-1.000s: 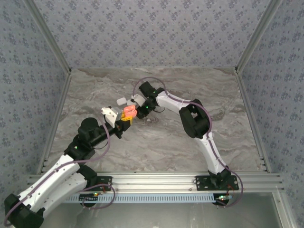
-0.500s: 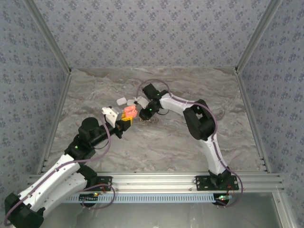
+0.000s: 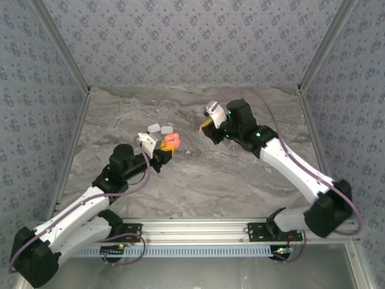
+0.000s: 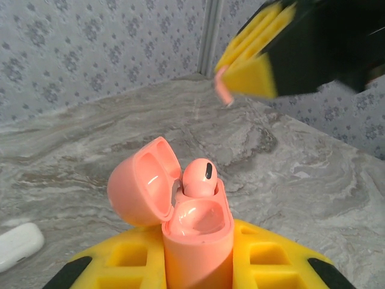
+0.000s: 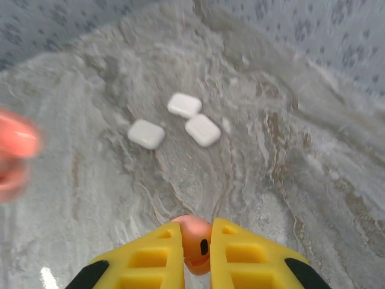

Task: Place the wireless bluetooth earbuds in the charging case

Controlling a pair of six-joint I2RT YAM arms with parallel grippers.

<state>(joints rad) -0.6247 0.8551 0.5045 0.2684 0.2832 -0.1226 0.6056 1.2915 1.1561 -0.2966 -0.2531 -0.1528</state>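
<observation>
Right wrist, three white cases [image 5: 203, 130] ahead, earbud [image 5: 190, 237] in right pincer [image 5: 197, 229]

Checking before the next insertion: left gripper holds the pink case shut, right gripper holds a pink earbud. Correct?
No: the left wrist view shows the pink case in the left gripper with its lid open. The right gripper does hold a pink earbud.
</observation>
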